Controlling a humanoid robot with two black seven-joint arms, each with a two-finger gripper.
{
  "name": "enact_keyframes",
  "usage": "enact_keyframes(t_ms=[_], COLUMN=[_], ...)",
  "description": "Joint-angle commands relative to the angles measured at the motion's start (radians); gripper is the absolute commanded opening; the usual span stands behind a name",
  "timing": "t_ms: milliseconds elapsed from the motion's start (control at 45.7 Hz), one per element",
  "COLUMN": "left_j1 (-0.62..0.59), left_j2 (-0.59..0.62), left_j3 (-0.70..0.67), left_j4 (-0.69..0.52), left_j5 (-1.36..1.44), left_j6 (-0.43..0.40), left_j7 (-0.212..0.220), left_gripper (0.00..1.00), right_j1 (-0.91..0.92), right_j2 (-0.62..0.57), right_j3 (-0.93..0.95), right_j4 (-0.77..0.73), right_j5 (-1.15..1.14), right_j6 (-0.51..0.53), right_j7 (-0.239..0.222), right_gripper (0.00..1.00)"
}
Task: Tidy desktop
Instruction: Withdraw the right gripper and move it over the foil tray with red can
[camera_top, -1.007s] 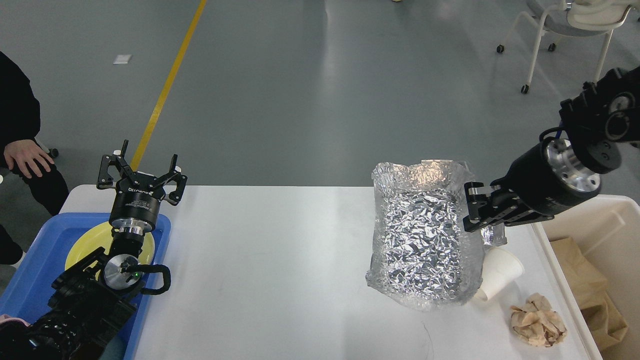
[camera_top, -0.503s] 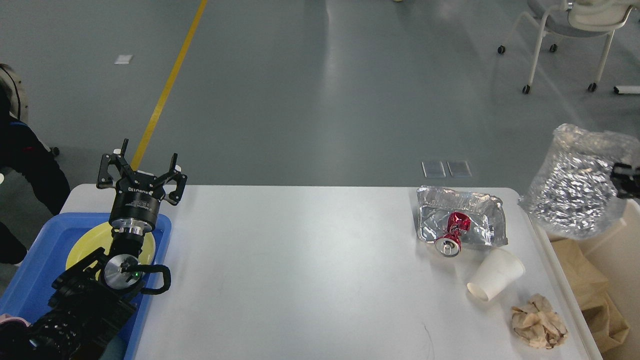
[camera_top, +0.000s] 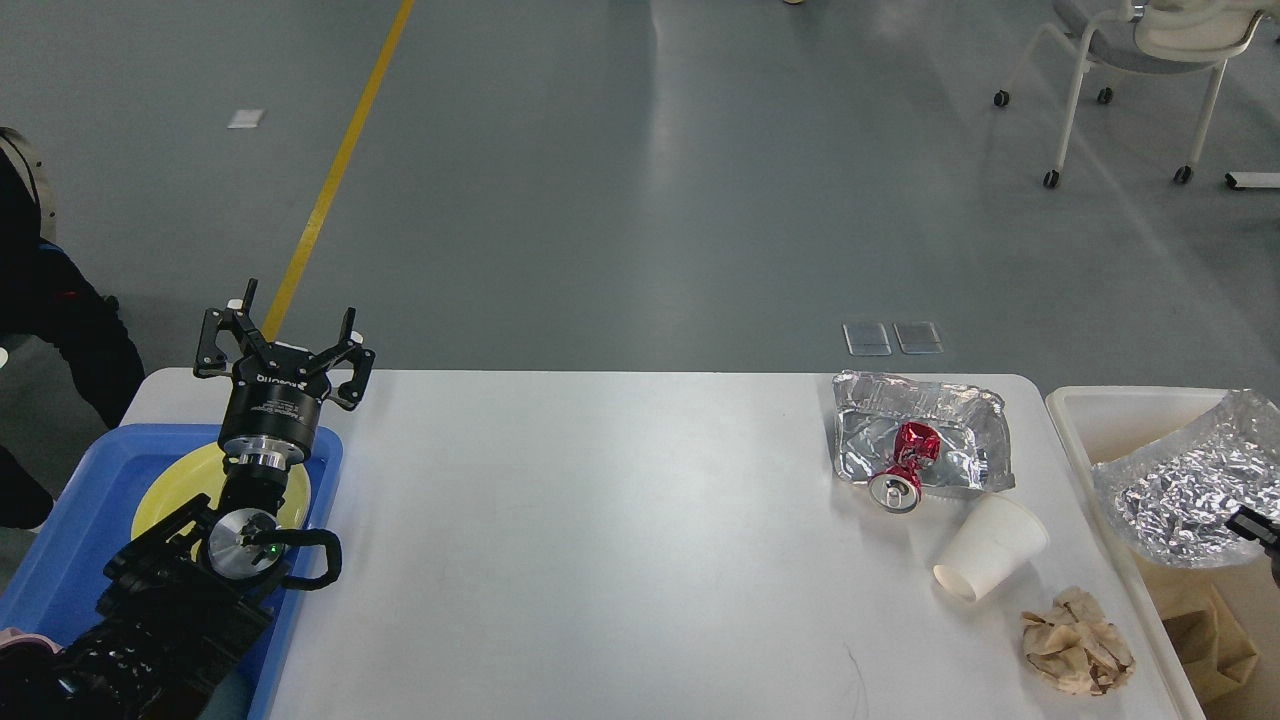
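Observation:
The white desktop (camera_top: 600, 540) holds a small foil tray (camera_top: 950, 430) with a crushed red can (camera_top: 905, 465) lying at its front edge. A white paper cup (camera_top: 990, 550) lies on its side next to it, and a crumpled brown paper wad (camera_top: 1075, 640) sits nearer the front. My left gripper (camera_top: 283, 340) is open and empty above the far end of the blue tray (camera_top: 60, 550). Only a black tip of my right gripper (camera_top: 1258, 525) shows at the right edge. It touches a large crumpled foil sheet (camera_top: 1180, 490) lying over the cream bin (camera_top: 1110, 410).
A yellow plate (camera_top: 180, 480) lies in the blue tray under my left arm. Brown paper bags (camera_top: 1200, 630) lie in the cream bin. A person in black sits at the far left (camera_top: 40, 300). A wheeled chair (camera_top: 1130, 50) stands on the floor far right.
My right arm lifted the large foil sheet off the table, swung it right and lowered it into the cream bin, uncovering the small foil tray and red can. The left arm has not moved.

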Motion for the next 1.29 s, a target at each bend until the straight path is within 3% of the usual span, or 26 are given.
enact_keyframes(t_ms=[0, 219, 394, 482, 547, 679, 766, 897, 1051, 1138, 1270], left_j1=[0.0, 0.0, 0.0, 0.0, -0.002, -0.002, -0.002, 0.0, 0.0, 0.0, 0.0], left_j2=[0.0, 0.0, 0.0, 0.0, -0.001, -0.001, -0.001, 0.0, -0.001, 0.0, 0.0], left_j3=[0.0, 0.003, 0.003, 0.003, 0.003, 0.003, 0.003, 0.003, 0.003, 0.003, 0.001], left_j4=[0.0, 0.0, 0.0, 0.002, 0.0, 0.0, 0.0, 0.0, 0.0, 0.0, 0.0], left_j5=[0.002, 0.0, 0.0, 0.0, 0.0, 0.0, 0.0, 0.0, 0.0, 0.0, 0.0], left_j6=[0.0, 0.0, 0.001, 0.0, 0.001, 0.0, 0.0, 0.0, 0.0, 0.0, 0.0], left_j7=[0.0, 0.0, 0.0, 0.0, 0.0, 0.0, 0.0, 0.0, 0.0, 0.0, 0.0], left_gripper=[0.97, 0.97, 0.97, 0.97, 0.97, 0.97, 0.97, 0.97, 0.97, 0.97, 0.97], right_j1=[-0.003, 0.038, 0.23, 0.348, 0.466, 0.817, 1.058, 1.354, 1.526, 1.545, 1.5], right_j2=[0.015, 0.005, 0.014, 0.014, 0.012, -0.027, -0.051, -0.054, -0.035, 0.012, 0.035], right_j3=[0.006, 0.004, -0.002, -0.014, -0.042, -0.17, -0.235, -0.293, -0.324, -0.333, -0.382], right_j4=[-0.006, -0.008, -0.003, 0.017, 0.07, 0.331, 0.614, 1.079, 1.491, 1.603, 1.579], right_j5=[0.0, 0.0, -0.003, -0.012, -0.021, -0.021, -0.021, -0.024, -0.049, -0.04, -0.034], right_j6=[-0.002, 0.001, 0.035, 0.083, 0.182, 0.496, 0.61, 0.615, 0.587, 0.541, 0.443], right_j7=[-0.001, -0.002, 0.001, 0.004, 0.005, 0.007, 0.008, 0.005, -0.001, -0.002, -0.001], right_gripper=[1.0, 1.0, 1.0, 1.0, 1.0, 1.0, 1.0, 1.0, 1.0, 1.0, 1.0])
